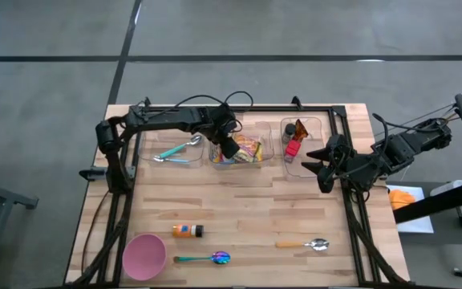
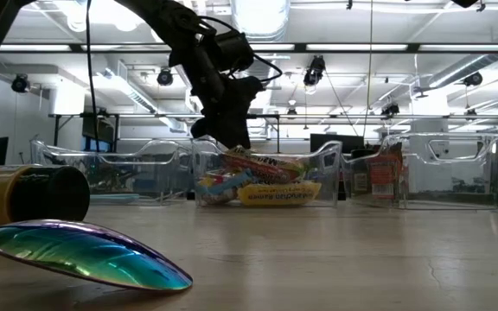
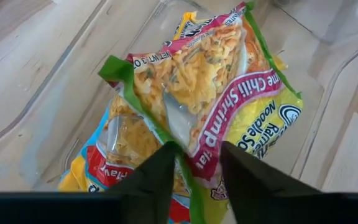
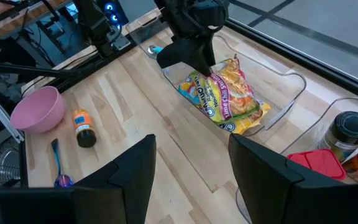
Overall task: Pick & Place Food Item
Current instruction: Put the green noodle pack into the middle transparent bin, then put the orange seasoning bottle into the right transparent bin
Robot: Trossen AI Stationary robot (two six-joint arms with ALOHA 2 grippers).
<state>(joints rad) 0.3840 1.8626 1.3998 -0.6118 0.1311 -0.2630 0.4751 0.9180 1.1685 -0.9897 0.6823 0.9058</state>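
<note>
Far left of the table [image 1: 239, 209], near edge: pink bowl [image 1: 144, 255]. Beside it a small orange bottle [image 1: 187, 231] lying on its side, and an iridescent spoon [image 1: 207, 258].

Back row, left: clear bin [image 1: 147, 152] with a teal-handled utensil [image 1: 175, 151] inside.

Left gripper [image 1: 229, 149] reaches down into the middle bin [image 1: 267, 148] at its left end. The noodle packets [image 1: 247, 149] lie piled in that bin, a lime chili shrimp packet [image 3: 229, 93] on top. In the left wrist view the jaws stand a little apart, tips down at the near edge of the top packet, its green seam running into the gap between them. Fingers [image 3: 151, 180] are right at the wrapper; whether they pinch it, cannot tell. Packets rest flat in the bin, not lifted.

Right of that: third bin [image 1: 315, 127] holding a red box [image 1: 293, 149] and a dark-lidded jar [image 4: 351, 129].

Near edge, right of centre: wooden-handled spoon [image 1: 305, 244].

Right gripper [image 1: 321, 160] hangs above the table's right side, just beside the third bin, jaws apart and empty, well away from the packets.
</note>
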